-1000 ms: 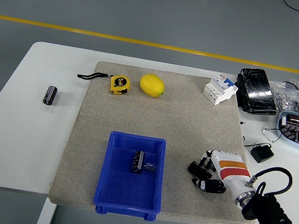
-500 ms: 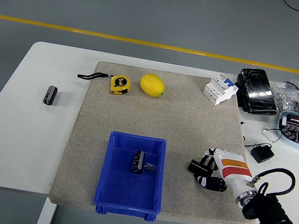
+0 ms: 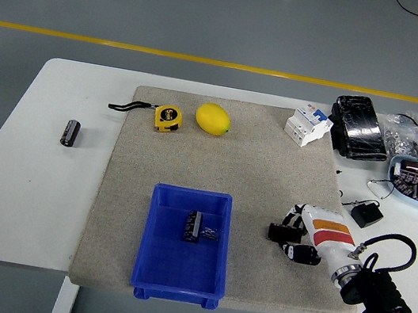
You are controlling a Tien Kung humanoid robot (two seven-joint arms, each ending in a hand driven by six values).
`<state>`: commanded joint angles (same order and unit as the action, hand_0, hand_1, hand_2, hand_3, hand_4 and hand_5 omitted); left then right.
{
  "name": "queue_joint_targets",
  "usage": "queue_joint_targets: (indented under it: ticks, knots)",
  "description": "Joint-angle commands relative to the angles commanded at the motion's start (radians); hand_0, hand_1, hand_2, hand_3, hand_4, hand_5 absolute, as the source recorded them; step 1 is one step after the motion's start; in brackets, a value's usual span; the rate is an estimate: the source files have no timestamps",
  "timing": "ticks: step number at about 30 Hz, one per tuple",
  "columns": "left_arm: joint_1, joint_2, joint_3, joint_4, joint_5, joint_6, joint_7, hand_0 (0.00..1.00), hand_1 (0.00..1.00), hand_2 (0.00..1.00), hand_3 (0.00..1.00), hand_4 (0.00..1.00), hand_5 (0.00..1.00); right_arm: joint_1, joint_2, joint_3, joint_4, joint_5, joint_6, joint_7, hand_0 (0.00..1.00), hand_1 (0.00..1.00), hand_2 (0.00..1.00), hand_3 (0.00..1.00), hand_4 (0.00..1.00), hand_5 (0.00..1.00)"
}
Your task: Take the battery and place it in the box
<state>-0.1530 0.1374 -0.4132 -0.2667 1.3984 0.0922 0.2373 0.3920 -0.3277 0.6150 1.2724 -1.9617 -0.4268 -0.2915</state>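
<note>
Left to right: one battery lies on bare table, another already sits inside the blue box; the robot's right hand hovers over the mat, fingers curled round a third battery. Reaching the far battery demands a long, square approach.

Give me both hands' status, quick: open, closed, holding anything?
Left hand: not in view.
Right hand: over the mat right of the blue box, fingers curled, holding a battery.
</note>
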Motion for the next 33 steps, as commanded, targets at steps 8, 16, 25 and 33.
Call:
queue_joint_targets:
  ticks: [8,16,25,33]
  knots:
    - [-0.001,0.001,0.000,0.000,-0.001,0.000,0.000,0.684,0.651,0.687,0.620,0.627,0.675,0.006,-0.007,0.007,0.005,0.015,0.010,-0.004,0.357,0.376,0.434,0.463,0.760,0.002]
    - [-0.001,0.001,0.001,0.001,-0.002,0.001,0.000,0.684,0.651,0.684,0.619,0.627,0.675,0.010,-0.012,0.012,0.012,0.048,0.020,-0.002,0.378,0.380,0.435,0.460,0.758,0.002]
    - [0.000,0.002,0.001,0.001,-0.003,0.000,0.000,0.684,0.649,0.684,0.620,0.627,0.675,0.012,-0.015,0.020,0.003,0.004,0.125,-0.006,0.397,0.396,0.452,0.471,0.753,0.002]
    - [0.001,0.002,-0.001,0.001,-0.001,-0.002,0.000,0.684,0.646,0.684,0.620,0.627,0.675,0.015,-0.017,0.021,0.018,-0.002,0.157,0.006,0.433,0.438,0.518,0.521,0.864,0.033]
